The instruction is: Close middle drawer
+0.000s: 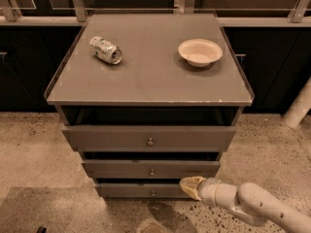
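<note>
The middle drawer [121, 169] is the mid-sized grey-brown front with a small round knob, between the wider top drawer [112, 138] and the narrow bottom drawer [126, 190]. It stands out a little from the cabinet, with a dark gap above it. My gripper [188, 185], with tan fingertips apart, comes in from the lower right. It sits just below the right end of the middle drawer front, in front of the bottom drawer's right end. It holds nothing.
On the cabinet top [146, 76] lie a crushed can [106, 49] on its side at the left and a pale bowl [199, 52] at the right. The white arm [252, 208] crosses the speckled floor at the lower right. A railing runs behind.
</note>
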Tool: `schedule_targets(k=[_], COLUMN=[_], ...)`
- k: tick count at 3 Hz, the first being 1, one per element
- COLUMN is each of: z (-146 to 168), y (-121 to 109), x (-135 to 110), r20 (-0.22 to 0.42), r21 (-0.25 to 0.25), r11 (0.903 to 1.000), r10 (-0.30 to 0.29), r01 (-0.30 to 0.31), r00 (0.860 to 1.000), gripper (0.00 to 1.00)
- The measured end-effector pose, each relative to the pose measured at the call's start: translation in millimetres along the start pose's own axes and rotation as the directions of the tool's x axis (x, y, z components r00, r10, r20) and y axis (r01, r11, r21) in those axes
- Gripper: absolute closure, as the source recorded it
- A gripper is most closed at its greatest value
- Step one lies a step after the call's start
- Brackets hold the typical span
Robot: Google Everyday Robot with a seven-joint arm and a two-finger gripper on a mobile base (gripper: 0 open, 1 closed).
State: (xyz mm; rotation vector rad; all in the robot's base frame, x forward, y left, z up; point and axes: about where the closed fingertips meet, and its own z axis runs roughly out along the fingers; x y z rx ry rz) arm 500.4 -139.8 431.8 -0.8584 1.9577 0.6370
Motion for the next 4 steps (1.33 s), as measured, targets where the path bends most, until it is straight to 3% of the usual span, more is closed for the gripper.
schedule_targets(k=[2,3,4], z=[0.0,0.0,0.1], y=[0.0,0.0,0.1], x=[0.0,0.0,0.0], r20=[0.000,0.000,0.000], r21=[0.000,0.000,0.000], r11=[1.0000,1.0000,1.0000], r10=[0.000,0.000,0.000], r01=[0.000,0.000,0.000], r00=[1.000,1.000,1.000], gripper=[0.11,0.00,0.00])
